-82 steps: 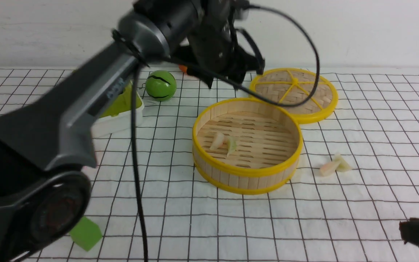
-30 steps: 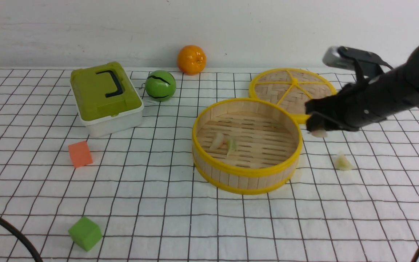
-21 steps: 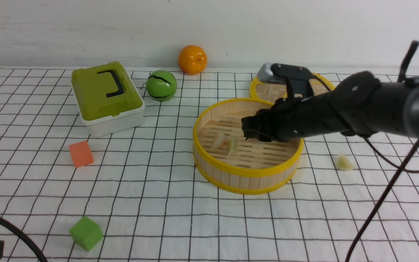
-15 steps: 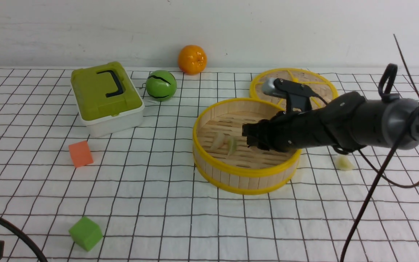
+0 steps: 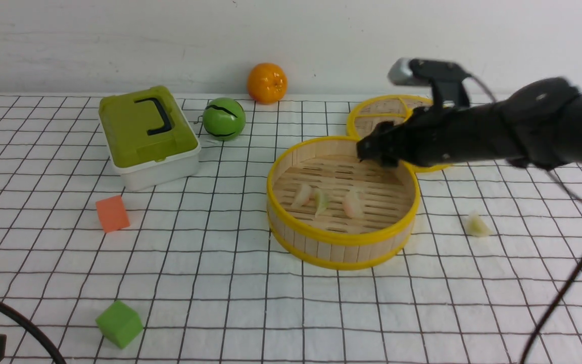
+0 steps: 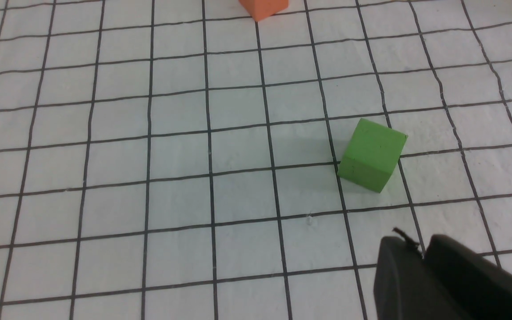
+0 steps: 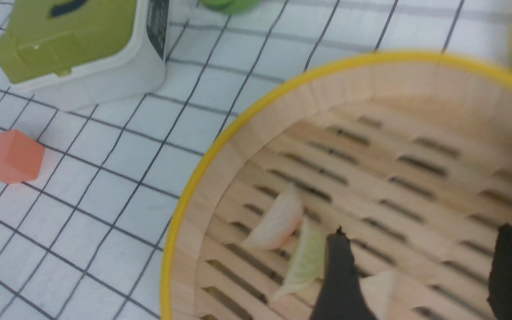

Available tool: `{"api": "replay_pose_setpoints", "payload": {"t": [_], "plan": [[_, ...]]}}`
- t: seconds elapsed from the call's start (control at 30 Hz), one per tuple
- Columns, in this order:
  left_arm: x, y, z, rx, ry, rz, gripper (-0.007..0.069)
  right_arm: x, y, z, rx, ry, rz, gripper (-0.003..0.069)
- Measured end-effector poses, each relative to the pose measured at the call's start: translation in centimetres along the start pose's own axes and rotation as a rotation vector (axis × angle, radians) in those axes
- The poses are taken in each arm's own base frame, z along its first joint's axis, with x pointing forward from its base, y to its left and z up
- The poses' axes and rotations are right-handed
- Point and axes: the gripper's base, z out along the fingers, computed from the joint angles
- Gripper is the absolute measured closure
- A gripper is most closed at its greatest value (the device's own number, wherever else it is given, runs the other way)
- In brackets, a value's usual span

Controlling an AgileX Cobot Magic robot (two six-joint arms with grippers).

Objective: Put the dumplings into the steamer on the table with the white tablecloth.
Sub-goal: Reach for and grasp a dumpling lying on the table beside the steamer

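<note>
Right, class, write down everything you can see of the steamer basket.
The steamer is a round, shallow, open basket: pale bamboo-look slat wall, yellow rims top and bottom, slotted wooden floor. It sits upright on the checked tablecloth, right of centre. Three small dumplings lie inside, two pinkish, one green. Its lid lies just behind.

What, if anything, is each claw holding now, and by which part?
Nothing. The right claw hangs open over the steamer, with a pink dumpling lying loose on its floor. The left claw is shut on nothing above the tablecloth.
</note>
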Motion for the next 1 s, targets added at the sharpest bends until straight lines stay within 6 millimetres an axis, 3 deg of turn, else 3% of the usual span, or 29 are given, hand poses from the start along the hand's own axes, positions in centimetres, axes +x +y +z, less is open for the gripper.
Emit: {"api": "replay_pose_setpoints", "payload": {"t": [0.07,0.13,0.17,0.27,0.3,0.4,0.57,0.73,0.77,0.83,0.87,1.0], "plan": [[0.0,0.0,0.0,0.0,0.0,0.0,0.055,-1.5,-2.0,-2.8,0.038,-0.02,-0.059,0.0223],[0.0,0.0,0.0,0.0,0.0,0.0,0.055,-1.5,-2.9,-3.2,0.056,-0.008,-0.064,0.0222],[0.0,0.0,0.0,0.0,-0.001,0.001,0.055,-1.2,-4.8,-3.6,0.095,0.027,-0.067,0.0223],[-0.1,-0.1,0.0,0.006,-0.007,0.001,0.055,0.3,-7.7,-2.9,0.148,0.117,-0.078,0.0223],[-0.1,-0.1,0.0,0.006,-0.007,0.001,0.055,0.3,-7.8,-3.0,0.151,0.12,-0.08,0.0223],[-0.2,-0.1,0.0,0.015,-0.018,0.001,0.055,2.9,-10.3,-0.9,0.184,0.238,-0.08,0.0228],[-0.2,-0.2,0.0,0.02,-0.023,0.001,0.0545,5.9,-12.0,1.5,0.201,0.364,-0.094,0.0296],[-0.2,-0.2,0.0,0.022,-0.026,0.001,0.054,5.9,-12.4,1.7,0.234,0.375,-0.081,0.0428],[-0.2,-0.2,0.0,0.022,-0.026,0.001,0.0538,5.9,-12.6,1.7,0.245,0.384,-0.089,0.049],[-0.2,-0.2,0.0,0.021,-0.026,0.001,0.0538,6.0,-12.6,1.6,0.249,0.386,-0.092,0.0525],[-0.2,-0.2,0.0,0.021,-0.026,0.001,0.0535,5.9,-12.6,1.5,0.252,0.389,-0.1,0.0578],[-0.2,-0.2,0.0,0.022,-0.027,0.001,0.0533,5.6,-12.1,0.7,0.241,0.409,-0.116,0.0652]]}}
